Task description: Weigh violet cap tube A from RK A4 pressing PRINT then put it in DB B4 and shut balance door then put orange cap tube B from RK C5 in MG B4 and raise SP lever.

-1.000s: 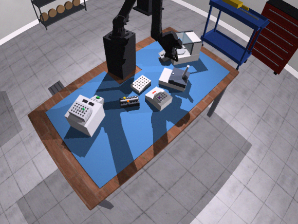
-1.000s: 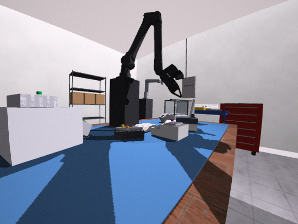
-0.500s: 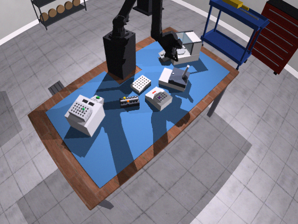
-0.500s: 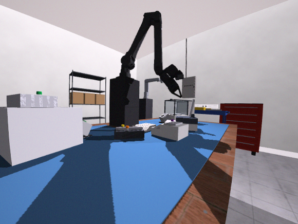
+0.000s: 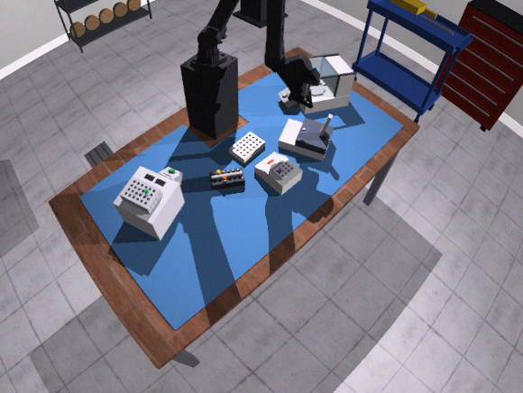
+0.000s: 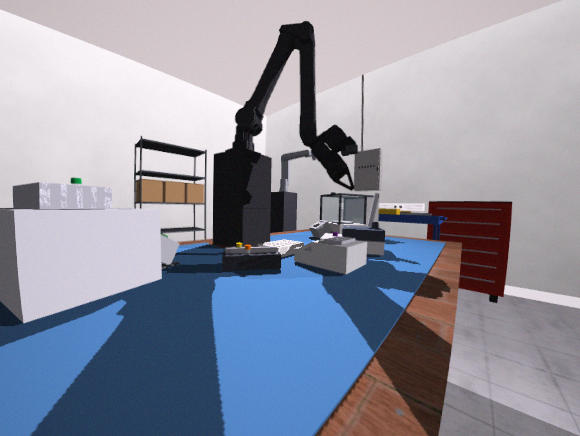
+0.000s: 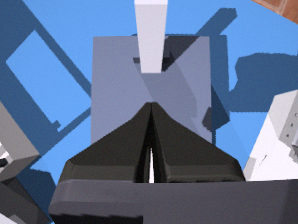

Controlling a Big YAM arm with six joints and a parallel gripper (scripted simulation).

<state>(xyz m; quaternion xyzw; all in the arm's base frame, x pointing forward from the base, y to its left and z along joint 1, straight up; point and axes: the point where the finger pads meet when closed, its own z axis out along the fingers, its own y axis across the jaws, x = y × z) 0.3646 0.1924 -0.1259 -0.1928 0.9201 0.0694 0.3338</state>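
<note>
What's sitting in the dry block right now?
One violet-capped tube stands in a bore of the dry block. The other bores visible from above show no caps. The tube's lower end is hidden inside the block, so its depth can't be seen.

The arm was black all over, its long, slim links running between chunky, rounded joints. A blocky black pedestal with a flat top and squared sides carried it. The claw had two dark wedge-shaped fingers, broad at the root and tapering to narrow tips, in front of a wide, dark grey housing with a rounded corner. From outside, the claw's outline looked like a thin-framed triangle.
</note>
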